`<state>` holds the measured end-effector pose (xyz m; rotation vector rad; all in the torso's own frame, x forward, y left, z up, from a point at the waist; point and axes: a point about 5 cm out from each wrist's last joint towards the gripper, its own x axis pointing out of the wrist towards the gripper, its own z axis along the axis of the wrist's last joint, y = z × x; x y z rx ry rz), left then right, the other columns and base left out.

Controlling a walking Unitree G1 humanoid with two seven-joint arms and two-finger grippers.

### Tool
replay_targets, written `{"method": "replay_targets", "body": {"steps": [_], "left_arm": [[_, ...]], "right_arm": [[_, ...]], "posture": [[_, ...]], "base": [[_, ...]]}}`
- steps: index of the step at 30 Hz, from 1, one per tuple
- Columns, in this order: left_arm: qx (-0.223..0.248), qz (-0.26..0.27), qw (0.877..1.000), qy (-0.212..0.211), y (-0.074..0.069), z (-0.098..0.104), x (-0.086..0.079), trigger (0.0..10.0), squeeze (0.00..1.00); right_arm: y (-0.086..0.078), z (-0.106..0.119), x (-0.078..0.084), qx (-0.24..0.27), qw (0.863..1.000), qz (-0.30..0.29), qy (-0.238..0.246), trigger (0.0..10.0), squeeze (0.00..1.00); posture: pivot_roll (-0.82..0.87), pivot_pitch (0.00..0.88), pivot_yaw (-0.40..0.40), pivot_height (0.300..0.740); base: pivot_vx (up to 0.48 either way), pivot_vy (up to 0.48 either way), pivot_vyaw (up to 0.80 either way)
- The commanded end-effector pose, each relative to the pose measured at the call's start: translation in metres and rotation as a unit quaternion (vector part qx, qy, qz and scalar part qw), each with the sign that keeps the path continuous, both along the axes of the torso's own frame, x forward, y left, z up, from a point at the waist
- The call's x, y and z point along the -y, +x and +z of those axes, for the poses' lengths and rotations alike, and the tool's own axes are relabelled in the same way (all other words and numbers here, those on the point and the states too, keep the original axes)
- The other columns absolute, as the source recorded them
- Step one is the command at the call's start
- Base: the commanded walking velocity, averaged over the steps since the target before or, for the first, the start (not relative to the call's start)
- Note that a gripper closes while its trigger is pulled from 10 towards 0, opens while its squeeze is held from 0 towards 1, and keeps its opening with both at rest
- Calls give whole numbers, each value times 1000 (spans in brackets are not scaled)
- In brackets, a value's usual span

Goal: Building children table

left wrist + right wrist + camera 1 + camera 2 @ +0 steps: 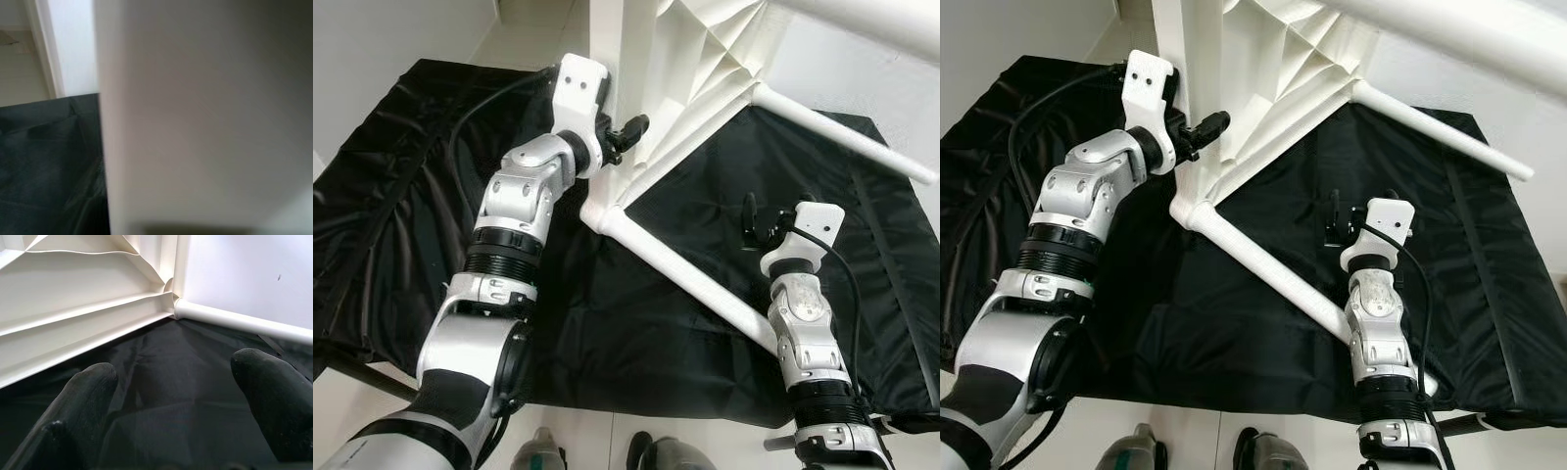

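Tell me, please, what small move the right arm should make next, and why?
Probably ease the right claw toward the table's ribbed underside to help steady it. It hovers open over the black cloth, holding nothing, while the left claw alone presses against the tilted white table.

Both head eyes look steeply down on the white table frame [685, 108] over black cloth [636, 323]. The left wrist camera sits pressed against a white panel [205, 112]; the right wrist camera looks low across the cloth toward the frame's ribbed underside [73, 298].

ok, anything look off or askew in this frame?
Nothing damaged or spilled. The white table stands tipped on its edge on the black cloth, legs sticking out sideways. Left gripper is at its rim; right gripper hovers open.
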<state>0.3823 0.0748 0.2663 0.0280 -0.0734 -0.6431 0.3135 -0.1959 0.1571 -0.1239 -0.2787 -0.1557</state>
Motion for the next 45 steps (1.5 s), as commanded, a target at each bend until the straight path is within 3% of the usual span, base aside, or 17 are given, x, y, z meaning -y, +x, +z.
{"method": "replay_targets", "body": {"steps": [1,3,4,6,10,15,16,18,19,26,28,33,36,39,41,43,45], "left_arm": [[18,288,957,-37,6,14,-42,0,0],[25,290,956,-25,5,17,-46,0,0],[37,294,955,-11,2,21,-52,10000,0],[56,294,954,5,-1,26,-56,10000,0],[124,283,951,24,-22,48,-76,10000,0],[139,295,944,46,-33,51,-93,10000,0],[143,309,939,55,-42,52,-109,10000,0],[143,317,936,55,-45,52,-115,10000,0],[146,335,928,72,-52,51,-127,10000,0],[138,377,912,85,-62,47,-149,10000,0],[115,419,897,79,-71,39,-170,10000,0],[109,420,898,79,-73,36,-172,10000,0],[91,435,892,85,-82,26,-181,10000,0],[63,475,872,96,-103,11,-203,10000,0],[59,481,869,97,-106,9,-205,10000,0],[48,523,847,89,-120,6,-221,10000,0],[46,532,841,87,-123,6,-225,10000,0]], "right_arm": [[-3,-3,6,-5,1000,-14,-1,10000,0],[-3,-3,6,-5,1000,-14,-1,10000,0],[-3,-3,6,-5,1000,-13,-1,10000,0],[-2,-3,5,-5,1000,-13,-2,10000,0],[3,1,4,-3,1000,-5,-8,10000,0],[5,2,3,-2,1000,-1,-10,10000,0],[7,4,3,-1,1000,3,-12,10000,0],[9,4,2,-1,1000,4,-13,10000,0],[11,6,2,0,1000,7,-15,10000,0],[16,11,2,6,1000,13,-20,10000,0],[20,16,2,11,999,17,-26,10000,0],[21,17,2,12,999,18,-29,10000,0],[25,20,2,16,999,22,-32,10000,0],[31,26,1,22,999,29,-38,10000,0],[32,26,1,23,999,30,-39,10000,0],[36,28,-1,24,998,39,-41,10000,0],[36,29,-2,24,998,40,-42,10000,0]], "posture": [[81,114,-11,740],[81,115,-12,740],[81,115,-12,740],[84,117,-18,740],[92,121,-26,740],[102,131,-34,740],[109,135,-38,740],[109,135,-38,740],[112,137,-40,740],[114,139,-46,740],[114,139,-51,740],[114,139,-51,740],[109,140,-53,740],[116,142,-60,740],[116,142,-60,740],[125,141,-71,740],[125,141,-71,740]], "base": [[0,0,0],[0,0,0],[0,0,0],[0,0,0],[0,0,0],[0,0,0],[0,0,0],[0,0,0],[0,0,0],[0,0,0],[0,0,0],[0,0,0],[0,0,0],[0,0,0],[0,0,0],[0,0,0],[0,0,0]]}}
